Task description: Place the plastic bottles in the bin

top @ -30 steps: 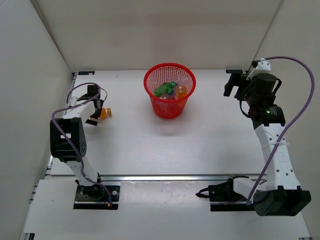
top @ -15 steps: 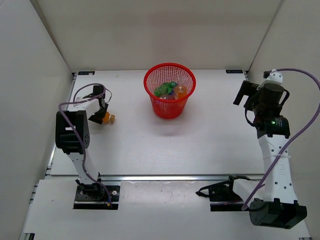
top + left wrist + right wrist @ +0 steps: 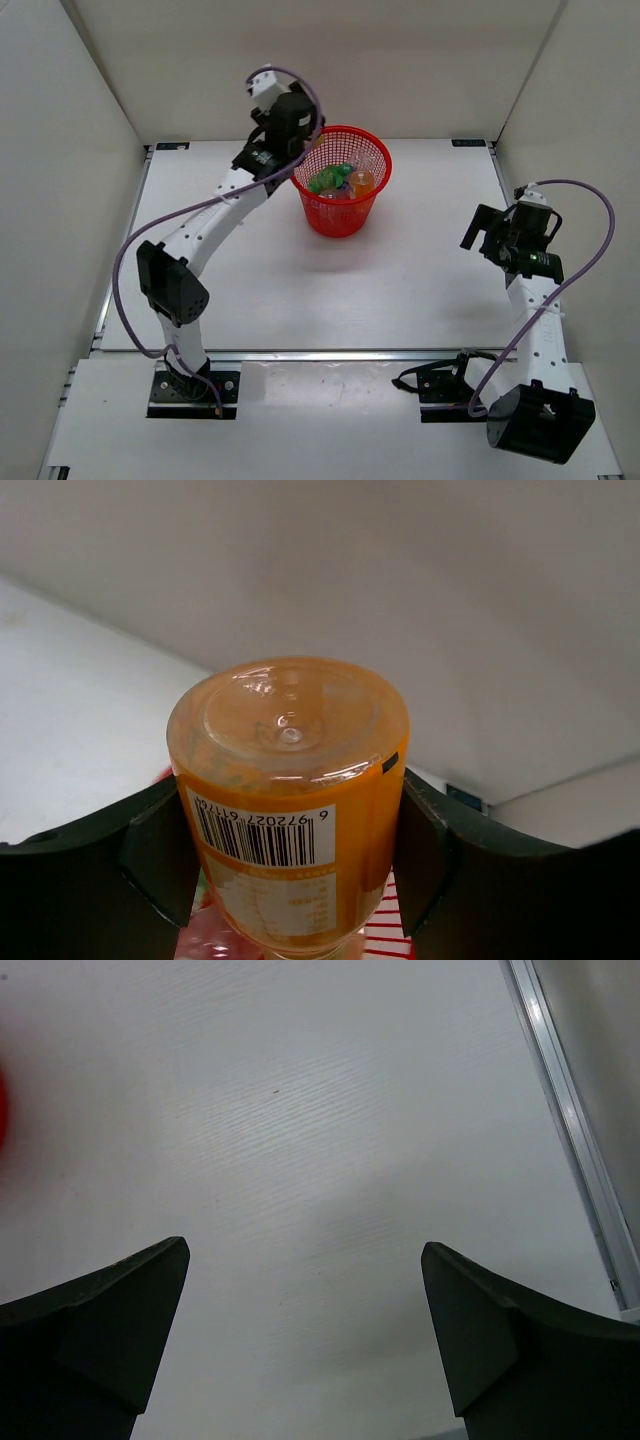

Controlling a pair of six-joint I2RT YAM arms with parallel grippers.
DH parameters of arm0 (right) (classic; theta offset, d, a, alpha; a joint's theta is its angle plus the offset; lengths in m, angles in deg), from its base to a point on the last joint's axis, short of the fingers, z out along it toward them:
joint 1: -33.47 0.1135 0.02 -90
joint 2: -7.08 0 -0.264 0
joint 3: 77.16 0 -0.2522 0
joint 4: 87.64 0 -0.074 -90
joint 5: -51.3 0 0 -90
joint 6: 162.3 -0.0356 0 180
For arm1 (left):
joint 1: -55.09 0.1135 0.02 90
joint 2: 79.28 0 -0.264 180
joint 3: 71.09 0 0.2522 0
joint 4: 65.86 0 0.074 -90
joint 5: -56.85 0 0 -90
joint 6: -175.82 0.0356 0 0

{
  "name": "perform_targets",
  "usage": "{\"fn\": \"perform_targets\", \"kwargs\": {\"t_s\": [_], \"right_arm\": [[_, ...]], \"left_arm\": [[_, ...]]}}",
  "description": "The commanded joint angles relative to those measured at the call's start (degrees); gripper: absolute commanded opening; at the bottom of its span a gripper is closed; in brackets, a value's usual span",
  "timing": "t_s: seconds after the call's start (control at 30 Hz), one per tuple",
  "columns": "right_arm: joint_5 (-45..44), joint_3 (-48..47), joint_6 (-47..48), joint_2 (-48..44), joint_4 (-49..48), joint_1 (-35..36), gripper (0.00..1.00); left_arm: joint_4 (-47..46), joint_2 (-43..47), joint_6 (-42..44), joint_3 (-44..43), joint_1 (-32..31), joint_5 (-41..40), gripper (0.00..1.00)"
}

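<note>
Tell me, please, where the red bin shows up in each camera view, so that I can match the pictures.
Top external: the red bin stands at the far middle of the table.
Left wrist: only a bit of its red mesh at the bottom edge, below the orange bottle.
Right wrist: a red blur at the left edge.
Shared landmark: the white table.

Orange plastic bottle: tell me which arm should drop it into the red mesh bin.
Left. The left gripper is shut on the orange plastic bottle, right at the rim of the red mesh bin. The right gripper is open, empty and well away from the bin.
</note>
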Motion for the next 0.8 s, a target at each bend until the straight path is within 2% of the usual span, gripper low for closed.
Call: {"fn": "perform_targets", "kwargs": {"t_s": [0.0, 0.1, 0.17, 0.23, 0.3, 0.37, 0.4, 0.43, 0.6, 0.7, 0.77], "right_arm": [[2.27, 0.60, 0.23, -3.67, -1.87, -0.48, 0.99], [2.37, 2.44, 0.41, -4.99, -1.26, -0.92, 0.99], [2.36, 2.27, 0.67, -5.78, -1.17, -0.92, 0.99], [1.84, 2.36, 1.01, -6.04, -0.64, -0.92, 1.00], [1.31, 2.53, 0.93, -6.66, -0.55, -0.92, 0.99], [1.31, 2.62, 1.11, -6.66, -0.03, -0.57, 0.99], [1.40, 2.62, 1.02, -6.66, 0.06, -0.83, 0.99], [1.57, 2.71, 0.76, -7.01, 0.50, -0.83, 0.99], [1.57, 3.58, 0.23, -8.77, -0.99, 0.22, 0.99], [5.24, 2.36, 1.28, -7.73, 0.84, 0.75, 0.99], [7.80, 1.57, 1.81, -6.23, 3.21, 1.36, 0.99]], "left_arm": [[-4.78, -3.52, 14.50, -6.76, -4.65, -11.77, 0.56], [-9.44, -8.01, 20.05, -6.96, -7.29, -15.99, 0.59], [-10.68, -8.54, 20.67, -5.55, -7.74, -16.72, 0.60], [-13.21, -9.33, 22.34, -4.93, -8.17, -18.54, 0.65], [-15.87, -10.21, 26.39, -4.23, -8.71, -19.61, 0.65], [-15.44, -10.04, 26.40, -4.22, -9.24, -18.30, 0.75], [-14.13, -9.43, 25.96, -4.23, -8.89, -18.21, 0.92], [-13.33, -9.25, 26.04, -4.14, -9.40, -17.86, 0.98], [-11.05, -3.46, 26.40, -1.50, -9.76, -16.28, 0.99], [3.23, 1.20, 20.96, -1.51, -8.19, -7.60, 0.98], [9.32, 8.03, 13.60, 2.85, -5.12, 5.19, 0.98]]}}
